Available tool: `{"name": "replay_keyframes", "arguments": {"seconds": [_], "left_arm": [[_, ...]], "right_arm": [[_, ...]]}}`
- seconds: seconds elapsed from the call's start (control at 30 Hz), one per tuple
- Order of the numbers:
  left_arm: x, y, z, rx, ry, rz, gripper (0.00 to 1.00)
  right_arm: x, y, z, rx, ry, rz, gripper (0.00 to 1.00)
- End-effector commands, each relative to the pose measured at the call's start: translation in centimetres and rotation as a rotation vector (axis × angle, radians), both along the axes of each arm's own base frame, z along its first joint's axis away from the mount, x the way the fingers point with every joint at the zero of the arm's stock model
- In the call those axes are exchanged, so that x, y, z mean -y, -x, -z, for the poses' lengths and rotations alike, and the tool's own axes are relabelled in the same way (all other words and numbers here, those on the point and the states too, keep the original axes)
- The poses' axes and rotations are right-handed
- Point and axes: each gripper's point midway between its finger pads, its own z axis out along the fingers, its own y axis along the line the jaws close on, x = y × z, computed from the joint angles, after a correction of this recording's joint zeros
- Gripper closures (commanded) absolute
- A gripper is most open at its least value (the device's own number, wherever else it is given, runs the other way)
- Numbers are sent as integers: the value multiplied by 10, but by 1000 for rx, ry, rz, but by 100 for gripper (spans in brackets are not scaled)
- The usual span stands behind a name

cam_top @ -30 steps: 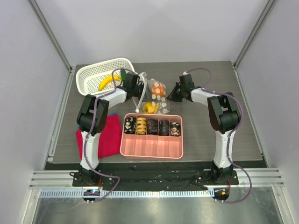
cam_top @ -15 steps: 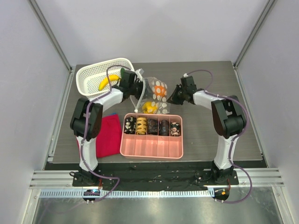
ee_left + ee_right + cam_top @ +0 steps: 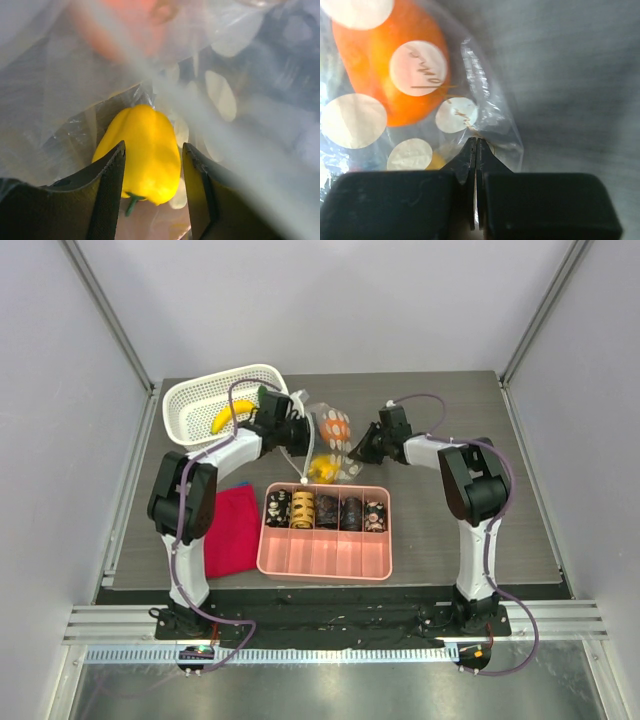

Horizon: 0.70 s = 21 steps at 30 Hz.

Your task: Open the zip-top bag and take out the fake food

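Observation:
The clear zip-top bag [image 3: 338, 445] with cream spots lies at mid-table. It holds an orange piece [image 3: 335, 428] and a yellow toy pepper [image 3: 322, 470]. My left gripper [image 3: 303, 437] reaches into the bag's left side. In the left wrist view, my left gripper [image 3: 153, 167] is open, with the yellow pepper [image 3: 145, 150] between its jaws and plastic all around. My right gripper [image 3: 356, 452] touches the bag's right side. In the right wrist view, my right gripper [image 3: 476, 142] is shut against the bag near its edge [image 3: 495, 125], next to the orange piece [image 3: 375, 75]. A yellow banana [image 3: 226, 418] lies in the white basket [image 3: 190, 398].
A pink tray [image 3: 325, 568] with dark patterned cylinders in its back row stands just in front of the bag. A red cloth [image 3: 228, 530] lies to the tray's left. The white basket is at the back left, beside my left arm.
My left gripper has moved up slightly. The bag and my right gripper have shifted slightly left.

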Motion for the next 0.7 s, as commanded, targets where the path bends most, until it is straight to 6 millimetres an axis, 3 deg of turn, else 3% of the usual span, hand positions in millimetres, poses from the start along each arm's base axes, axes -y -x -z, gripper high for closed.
{"name": "replay_keyframes", "arguments": {"seconds": [0.0,0.1,0.27,0.37,0.4,0.43,0.53,0.63,0.67], "left_arm": [[10,-12,-5,26,9,51,51],[17,-23,0,26,18,62,47],[24,-29,-2,19,32,90,41],[25,-24,0,11,35,115,37],[23,-22,3,3,28,119,31],[22,-21,0,9,26,121,30],[19,-16,-1,14,17,126,29],[17,-10,-4,11,15,142,28],[17,-7,-4,7,23,151,27]], "right_arm": [[18,-49,-15,95,40,100,98],[26,-74,-15,132,85,122,99],[36,-95,-13,127,145,86,99],[35,-105,-36,137,168,59,98],[38,-103,-42,134,187,62,99],[40,-102,-62,159,193,70,99],[49,-85,-77,142,234,71,99],[52,-55,-70,89,243,38,99],[51,-47,-82,105,236,34,99]]}}
